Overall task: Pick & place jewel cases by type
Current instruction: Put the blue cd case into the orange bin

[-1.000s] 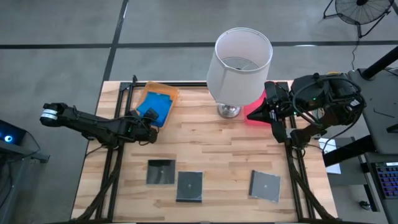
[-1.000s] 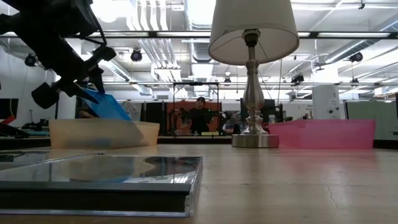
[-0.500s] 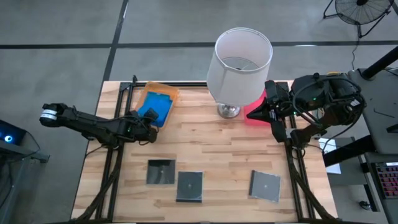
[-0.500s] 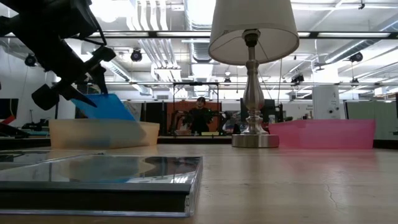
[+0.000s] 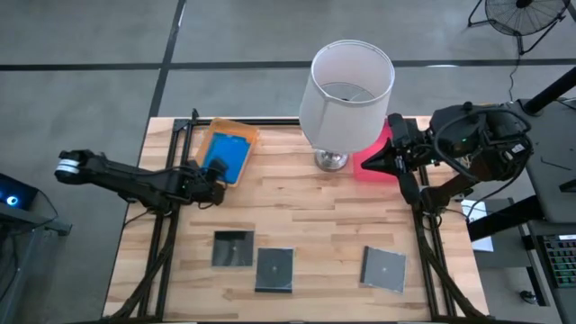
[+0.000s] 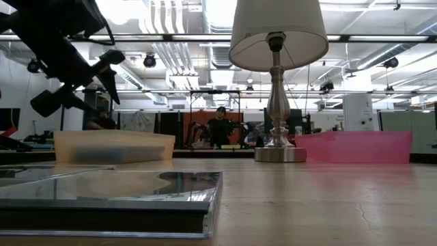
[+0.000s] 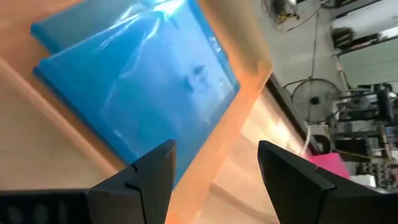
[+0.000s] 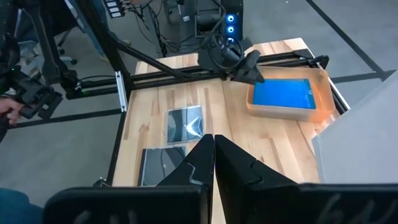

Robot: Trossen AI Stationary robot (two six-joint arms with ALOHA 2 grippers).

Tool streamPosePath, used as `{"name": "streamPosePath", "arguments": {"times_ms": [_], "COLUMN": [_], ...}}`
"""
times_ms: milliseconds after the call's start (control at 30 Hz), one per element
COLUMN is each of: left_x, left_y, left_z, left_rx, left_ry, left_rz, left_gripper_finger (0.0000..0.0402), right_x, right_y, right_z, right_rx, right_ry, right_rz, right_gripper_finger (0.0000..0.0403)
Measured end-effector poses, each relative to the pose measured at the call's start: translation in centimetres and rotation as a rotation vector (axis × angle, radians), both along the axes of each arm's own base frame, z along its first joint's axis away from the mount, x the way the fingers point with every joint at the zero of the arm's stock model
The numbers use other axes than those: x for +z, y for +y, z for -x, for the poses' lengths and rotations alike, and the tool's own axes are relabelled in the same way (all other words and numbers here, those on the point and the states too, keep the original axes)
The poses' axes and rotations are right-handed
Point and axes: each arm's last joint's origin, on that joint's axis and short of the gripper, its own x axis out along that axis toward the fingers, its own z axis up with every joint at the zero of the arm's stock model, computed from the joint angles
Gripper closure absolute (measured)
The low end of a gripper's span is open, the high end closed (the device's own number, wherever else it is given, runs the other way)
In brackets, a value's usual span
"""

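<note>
Left end effector (image 5: pixel 219 167): I have it hovering at the near edge of the orange tray (image 5: pixel 241 135), fingers (image 7: pixel 149 177) spread apart and holding nothing. In the low view it hangs above the tray with clear air beneath it.

Blue jewel cases (image 7: pixel 140 78): two, stacked slightly offset, lying flat inside the orange tray at the tabletop's back left. In the high view I make out only one blue rectangle (image 5: pixel 228 154); the lower case is covered by the upper. From the low view the tray's cloudy wall (image 6: pixel 113 147) reduces them to a dim dark band.

Right end effector (image 5: pixel 358 166): parked over the pink tray (image 5: pixel 382 144) at the back right, fingers (image 8: pixel 205 165) pressed together, nothing between them.

Dark square jewel cases: three, flat on the tabletop (image 5: pixel 315 207) along the near side, well apart from both trays. One sits left (image 5: pixel 233 248), one just beside it and nearer the front edge (image 5: pixel 274 269), one off to the right (image 5: pixel 383 269). In the low view one case (image 6: pixel 109 201) fills the foreground and cuts off at the frame's left; I cannot tell which of the three it is.

Table lamp (image 5: pixel 351 85): stands between the two trays. Its white shade hides much of the pink tray from above.

Beyond the tabletop: a person stands far back (image 6: pixel 220 126), too small to make out.
</note>
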Motion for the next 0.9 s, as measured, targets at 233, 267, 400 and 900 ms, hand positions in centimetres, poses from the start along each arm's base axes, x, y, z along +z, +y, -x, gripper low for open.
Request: {"name": "streamPosePath", "arguments": {"times_ms": [233,267,400,900], "left_x": [3.9,4.7,8.8,16.2], "left_y": [0.1,0.1,-0.2,-0.8], "left_z": [-0.2,-0.4,-1.6,-2.6], "left_rx": [-0.053,-0.082,-0.231,-0.647], "left_ry": [-0.078,-0.086,-0.106,0.045], "left_rz": [-0.106,-0.129,-0.274,-0.563], "left_gripper_finger": [0.0193,0.0193,0.0193,0.0193], "right_x": [0.0,0.0,-0.2,-1.2], "right_y": [0.0,0.0,0.1,0.5], "right_z": [0.1,0.0,-0.2,-2.1], "right_rx": [0.002,0.003,0.01,0.005], "right_ry": [0.0,0.001,0.012,0.041], "right_rz": [0.004,0.004,0.017,0.014], "right_gripper_finger": [0.0394,0.0394,0.0394,0.0394]}}
